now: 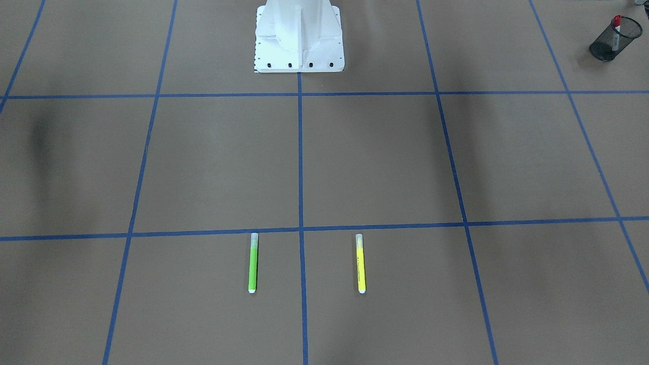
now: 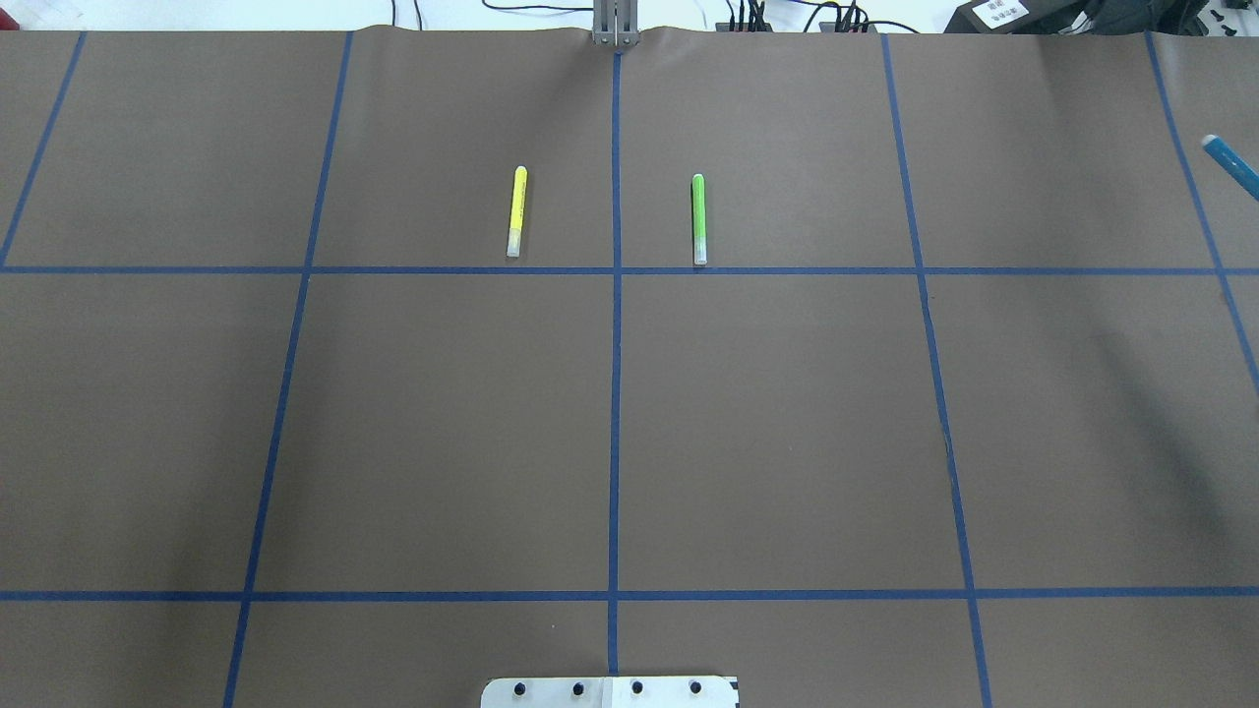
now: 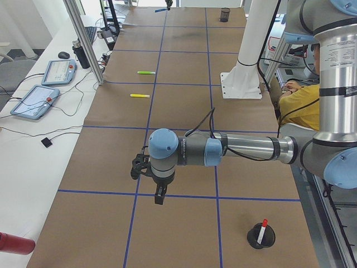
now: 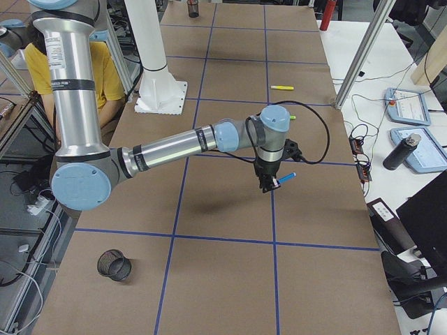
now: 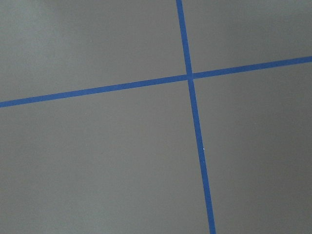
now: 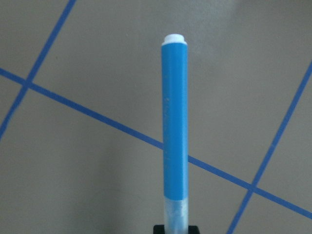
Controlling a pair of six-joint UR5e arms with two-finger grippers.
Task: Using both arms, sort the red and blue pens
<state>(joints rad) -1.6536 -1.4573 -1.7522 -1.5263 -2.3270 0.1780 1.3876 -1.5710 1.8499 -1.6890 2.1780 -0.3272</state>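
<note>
Wide open brown paper table (image 1: 380,162) across the middle of the front-facing view, with room to pass between the tape lines. Low in frame lie a slim green marker (image 1: 253,263) and a slim yellow marker (image 1: 360,263), well apart, one on each side of the centre line. A white metal robot pedestal (image 1: 299,40) blocks top centre and a black mesh pen cup (image 1: 611,40) stands upper right. In the right side view the right gripper (image 4: 271,185) hangs mid-frame, a blue-barrelled pen (image 4: 286,178) jutting sideways — a second black mesh cup (image 4: 114,265) sits lower left.
</note>
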